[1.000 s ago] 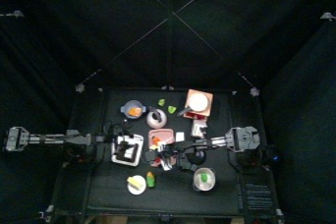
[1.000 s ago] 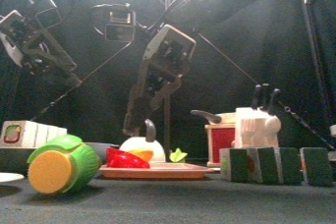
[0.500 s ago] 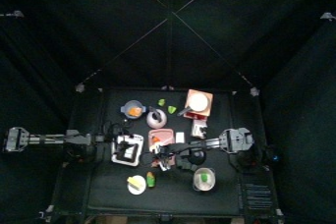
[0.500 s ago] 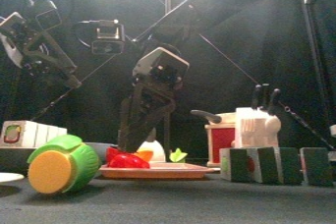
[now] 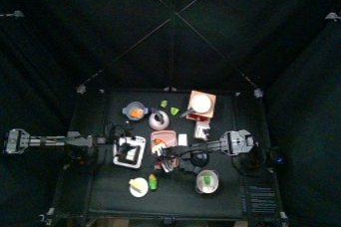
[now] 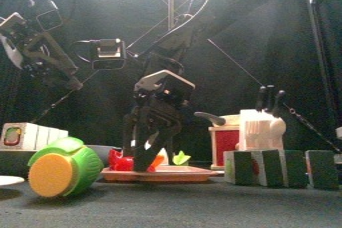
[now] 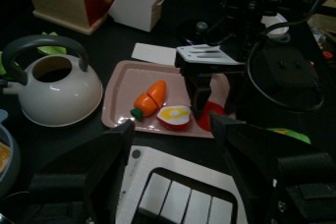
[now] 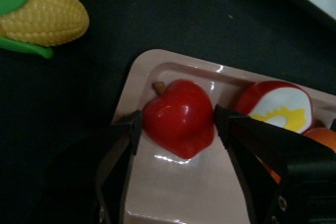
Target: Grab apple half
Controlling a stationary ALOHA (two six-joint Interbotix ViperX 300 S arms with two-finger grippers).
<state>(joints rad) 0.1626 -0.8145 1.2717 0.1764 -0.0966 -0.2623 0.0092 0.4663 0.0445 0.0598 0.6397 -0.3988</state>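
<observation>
Right gripper (image 8: 180, 154) jaws spread either side of red apple half (image 8: 179, 118) on pink tray (image 8: 157, 203), straddling it for a pinch, other apple half (image 8: 272, 104) just past one jaw; left gripper (image 7: 178, 159) hangs open, away.

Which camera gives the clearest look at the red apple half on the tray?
The right wrist view: the apple half fills the frame between the right end effector and its open jaws. The front view shows a red sliver; the left wrist view shows part of it, and the top view hides it.
</observation>
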